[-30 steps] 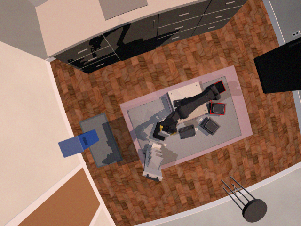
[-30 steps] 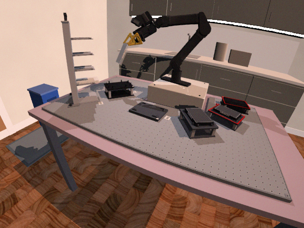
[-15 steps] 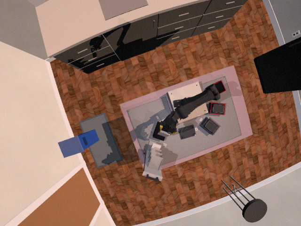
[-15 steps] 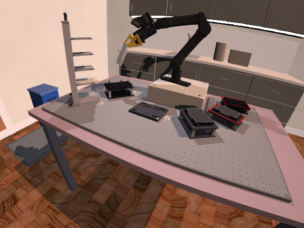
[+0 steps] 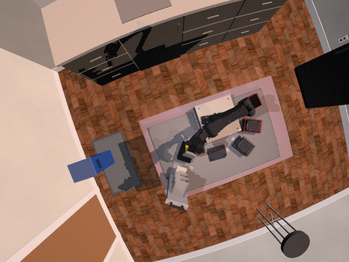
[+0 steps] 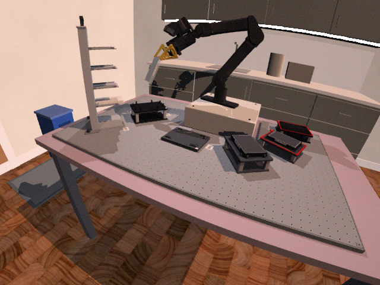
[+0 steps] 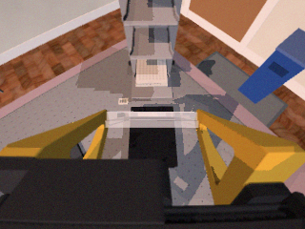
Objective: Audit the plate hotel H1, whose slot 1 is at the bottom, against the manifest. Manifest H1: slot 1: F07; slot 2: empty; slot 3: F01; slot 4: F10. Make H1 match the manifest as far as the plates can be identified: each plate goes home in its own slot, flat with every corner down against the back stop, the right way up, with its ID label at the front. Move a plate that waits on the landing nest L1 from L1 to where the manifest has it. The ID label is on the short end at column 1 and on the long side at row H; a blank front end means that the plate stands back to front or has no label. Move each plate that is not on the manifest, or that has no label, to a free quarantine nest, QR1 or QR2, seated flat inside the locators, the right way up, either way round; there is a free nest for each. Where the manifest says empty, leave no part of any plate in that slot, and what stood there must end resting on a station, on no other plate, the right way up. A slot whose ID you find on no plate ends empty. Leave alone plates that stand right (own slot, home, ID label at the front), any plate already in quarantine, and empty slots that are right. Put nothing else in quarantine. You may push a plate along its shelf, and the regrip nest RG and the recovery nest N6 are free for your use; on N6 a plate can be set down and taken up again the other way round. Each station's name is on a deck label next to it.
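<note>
Pink-edged counter (image 6: 214, 221): hand (image 7: 152, 125) carries a pale plate (image 6: 151, 70) high, fingers wide across it.
Plate hangs tilted; it could slip or catch hotel H1's (image 6: 86, 79) shelf.

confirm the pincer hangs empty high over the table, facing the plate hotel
Not empty: the wrist view shows the pincer gripping a clear plate between its yellow fingers. It does hang high over the table, facing the plate hotel.
</note>
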Motion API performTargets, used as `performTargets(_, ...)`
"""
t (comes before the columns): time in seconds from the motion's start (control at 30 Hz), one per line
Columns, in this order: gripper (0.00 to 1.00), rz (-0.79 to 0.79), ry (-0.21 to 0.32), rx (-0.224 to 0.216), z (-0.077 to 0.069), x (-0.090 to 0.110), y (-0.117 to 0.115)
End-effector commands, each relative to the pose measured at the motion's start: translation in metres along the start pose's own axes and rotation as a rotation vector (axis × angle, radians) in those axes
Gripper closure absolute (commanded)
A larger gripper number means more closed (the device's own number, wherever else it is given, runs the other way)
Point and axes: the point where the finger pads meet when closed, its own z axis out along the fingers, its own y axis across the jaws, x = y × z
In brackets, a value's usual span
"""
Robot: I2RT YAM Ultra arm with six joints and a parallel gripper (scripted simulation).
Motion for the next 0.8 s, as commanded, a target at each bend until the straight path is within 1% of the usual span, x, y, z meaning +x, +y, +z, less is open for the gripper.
performTargets(0.0,0.14,-0.015,-0.022,0.001,-0.0012,-0.0061,-0.0002)
performTargets(0.77,0.14,-0.015,-0.022,0.001,0.0036,0.002,-0.0003)
